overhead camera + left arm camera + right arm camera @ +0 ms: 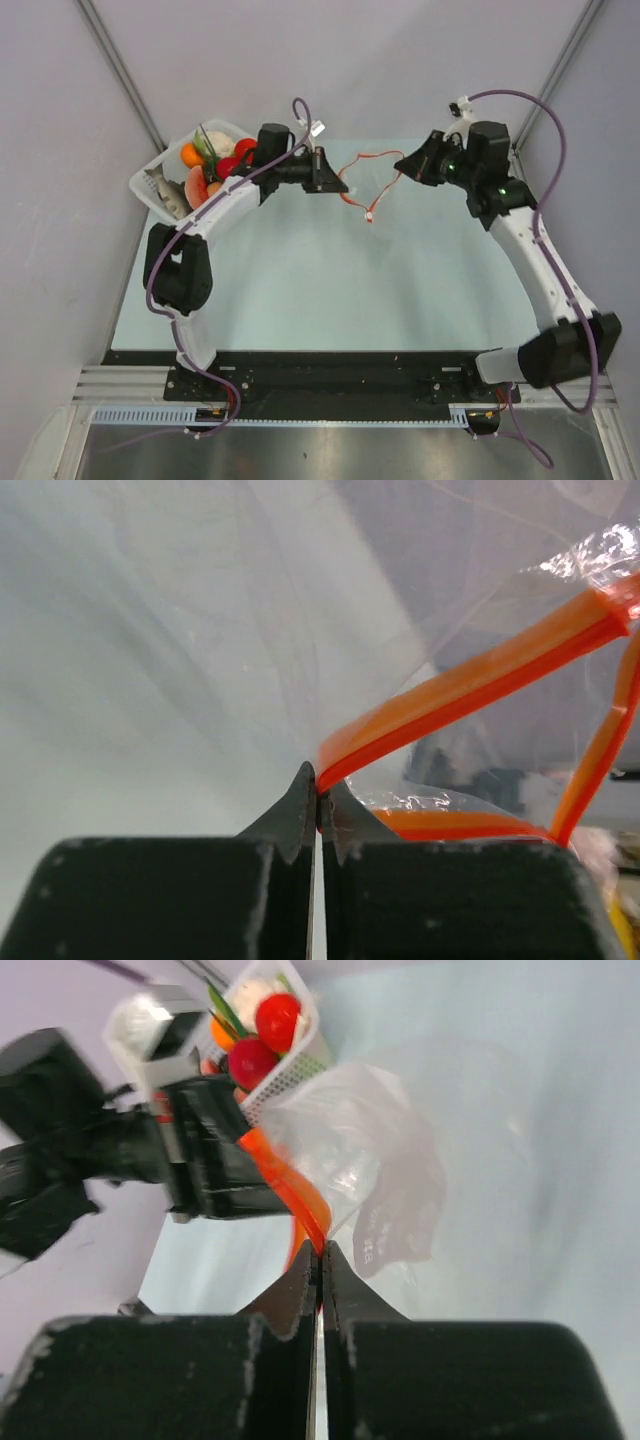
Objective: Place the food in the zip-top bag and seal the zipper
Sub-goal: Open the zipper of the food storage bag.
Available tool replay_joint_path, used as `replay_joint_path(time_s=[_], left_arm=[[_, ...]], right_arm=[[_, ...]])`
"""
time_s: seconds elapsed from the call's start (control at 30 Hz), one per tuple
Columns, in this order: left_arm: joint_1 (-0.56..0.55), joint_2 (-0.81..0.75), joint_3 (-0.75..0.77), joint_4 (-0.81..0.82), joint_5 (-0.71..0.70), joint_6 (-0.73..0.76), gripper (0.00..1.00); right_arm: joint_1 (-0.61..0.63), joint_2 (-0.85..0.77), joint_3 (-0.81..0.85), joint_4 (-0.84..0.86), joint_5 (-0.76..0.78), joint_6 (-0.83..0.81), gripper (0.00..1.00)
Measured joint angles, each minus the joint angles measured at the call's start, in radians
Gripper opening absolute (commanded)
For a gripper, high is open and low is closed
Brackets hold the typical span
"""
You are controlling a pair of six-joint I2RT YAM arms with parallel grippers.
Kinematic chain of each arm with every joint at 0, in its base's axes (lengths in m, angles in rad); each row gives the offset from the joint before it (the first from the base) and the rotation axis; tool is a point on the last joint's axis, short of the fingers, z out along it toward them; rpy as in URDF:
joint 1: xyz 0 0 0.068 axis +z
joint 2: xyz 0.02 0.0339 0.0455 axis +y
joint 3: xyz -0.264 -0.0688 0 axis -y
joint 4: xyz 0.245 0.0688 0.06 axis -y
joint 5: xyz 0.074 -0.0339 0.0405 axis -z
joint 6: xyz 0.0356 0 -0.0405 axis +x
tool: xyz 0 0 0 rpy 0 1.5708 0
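The clear, crinkly zip-top bag (370,1150) hangs over the pale worktop (300,290) between 2 outstretched arms. The left gripper (317,790) and right gripper (320,1260) are each clamped tight on its thin red-orange zipper (470,685). Glossy plastic food (215,160) fills the slatted white basket (148,185).

White arms (215,205) with purple cables (515,93) end in a black left end effector (318,782) and right end effector (320,1252).
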Motion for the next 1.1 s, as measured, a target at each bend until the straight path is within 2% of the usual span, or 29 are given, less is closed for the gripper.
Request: replay_joint_path(time_s=[0.17, 0.23, 0.33, 0.47, 0.6, 0.7, 0.83, 0.93, 1.03, 1.07, 1.1], left_arm=[[-0.126, 0.103, 0.014, 0.335, 0.219, -0.292, 0.00], [-0.171, 0.159, 0.016, 0.457, 0.267, -0.407, 0.00], [-0.178, 0.196, 0.015, 0.451, 0.281, -0.434, 0.00], [-0.093, 0.196, 0.038, 0.207, 0.151, -0.246, 0.00], [-0.018, 0.196, 0.071, -0.058, -0.075, -0.025, 0.04], [-0.011, 0.199, 0.071, -0.204, -0.256, 0.101, 0.06], [-0.027, 0.202, 0.062, -0.289, -0.406, 0.187, 0.08], [-0.045, 0.201, 0.057, -0.301, -0.478, 0.240, 0.13], [-0.048, 0.194, 0.050, -0.303, -0.512, 0.292, 0.31], [-0.047, 0.192, 0.050, -0.305, -0.515, 0.311, 0.47], [-0.045, 0.187, 0.049, -0.307, -0.512, 0.329, 0.56]], right_arm=[[0.084, -0.209, 0.020, -0.074, 0.064, -0.078, 0.00], [0.114, -0.237, 0.022, -0.084, 0.080, -0.097, 0.00], [0.105, -0.224, -0.011, -0.068, 0.112, -0.111, 0.00], [0.071, -0.085, -0.090, -0.020, 0.115, -0.106, 0.00], [0.043, 0.098, -0.140, -0.006, 0.108, -0.092, 0.00], [0.032, 0.124, -0.183, -0.010, 0.099, -0.085, 0.00], [0.031, 0.100, -0.185, 0.013, 0.076, -0.086, 0.00], [0.026, 0.079, -0.203, 0.021, 0.062, -0.093, 0.00], [0.022, 0.077, -0.230, 0.030, 0.056, -0.101, 0.00], [0.021, 0.077, -0.241, 0.032, 0.055, -0.105, 0.00], [0.021, 0.077, -0.245, 0.033, 0.054, -0.105, 0.00]])
